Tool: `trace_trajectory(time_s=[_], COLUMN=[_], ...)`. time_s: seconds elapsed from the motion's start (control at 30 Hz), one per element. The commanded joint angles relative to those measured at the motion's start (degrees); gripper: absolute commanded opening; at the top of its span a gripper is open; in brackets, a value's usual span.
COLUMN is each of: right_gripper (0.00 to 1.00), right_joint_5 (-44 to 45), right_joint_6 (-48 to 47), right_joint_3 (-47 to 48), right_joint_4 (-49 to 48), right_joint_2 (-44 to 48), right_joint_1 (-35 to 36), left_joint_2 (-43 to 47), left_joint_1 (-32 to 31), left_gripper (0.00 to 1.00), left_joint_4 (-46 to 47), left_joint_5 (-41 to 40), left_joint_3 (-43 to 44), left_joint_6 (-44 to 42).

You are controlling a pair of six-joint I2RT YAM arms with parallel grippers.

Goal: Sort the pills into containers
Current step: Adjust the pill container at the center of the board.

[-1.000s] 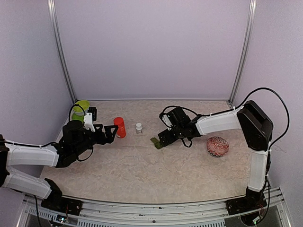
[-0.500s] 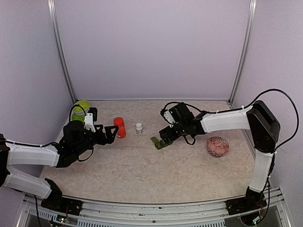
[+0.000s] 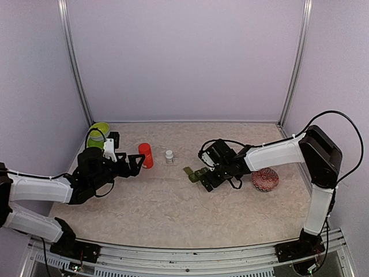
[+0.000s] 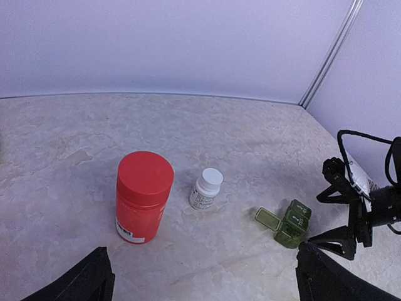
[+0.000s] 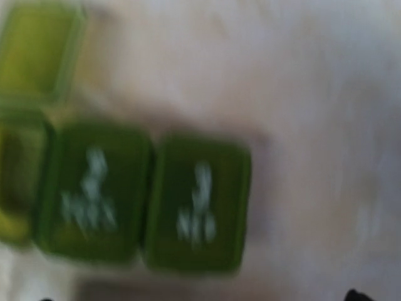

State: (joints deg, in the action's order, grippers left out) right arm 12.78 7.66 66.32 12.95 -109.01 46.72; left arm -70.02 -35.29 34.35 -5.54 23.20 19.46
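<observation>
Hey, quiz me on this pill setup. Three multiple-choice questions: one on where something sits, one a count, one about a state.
1. What stands nearest the red bottle?
A. a small white bottle
B. a blue cup
C. a spoon

2. How many lids on the green pill box are shut?
A. none
B. two
C. three

3. How is the left claw?
A. shut on the red bottle
B. open, holding nothing
C. shut on the pill box

Answers:
1 A: the white bottle stands just beside it, not touching.
2 B: the right wrist view shows two lettered lids down and the end lid flipped open.
3 B: its fingers stand wide apart with nothing between them.
</observation>
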Motion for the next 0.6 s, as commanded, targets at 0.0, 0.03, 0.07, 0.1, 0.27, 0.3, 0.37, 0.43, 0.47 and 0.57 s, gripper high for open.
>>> trace_trajectory(time_s=[0.0,0.03,0.07,0.1,0.27,0.3,0.37,0.43,0.47,0.57], right_gripper=[1.0,1.0,1.0,1.0,1.0,1.0,1.0,1.0,1.0,1.0], right_joint_5=[2.61,3.61,4.75,5.68,8.84,9.07,9.15,9.12,8.89,7.76], right_joint_6=[1.73,1.85,2.11,2.22,3.06,3.18,3.23,3.38,3.21,2.29], right_joint_3=[-2.51,-2.67,-2.77,-2.8,-1.55,-1.23,-0.58,0.01,0.17,1.06], right_joint_4=[1.84,2.2,2.58,2.91,3.33,2.96,2.43,1.93,1.32,0.22], right_joint_2=[3.36,2.94,2.4,1.74,-1.45,-1.88,-2.8,-3.61,-3.84,-4.94], right_joint_1=[0.33,0.37,0.31,0.23,-0.5,-0.72,-1.32,-2.06,-2.51,-3.23], left_joint_2=[-0.21,-0.13,-0.16,-0.24,-0.49,-0.41,-0.23,0.11,0.22,0.38], left_joint_1=[0.03,0.0,0.04,0.04,0.04,0.0,-0.01,0.04,0.0,0.04], left_gripper=[0.99,0.99,0.99,0.99,0.99,0.99,0.99,0.99,0.99,0.99], left_joint_4=[1.69,1.69,1.75,1.77,1.77,1.69,1.69,1.6,1.56,1.43], left_joint_5=[0.72,0.79,0.9,0.89,0.97,0.96,0.77,0.62,0.52,0.53], left_joint_3=[0.09,0.09,0.02,0.08,0.17,0.18,0.1,-0.07,-0.13,-0.18], left_joint_6=[-0.26,-0.3,-0.3,-0.3,-0.3,-0.29,-0.3,-0.31,-0.3,-0.31])
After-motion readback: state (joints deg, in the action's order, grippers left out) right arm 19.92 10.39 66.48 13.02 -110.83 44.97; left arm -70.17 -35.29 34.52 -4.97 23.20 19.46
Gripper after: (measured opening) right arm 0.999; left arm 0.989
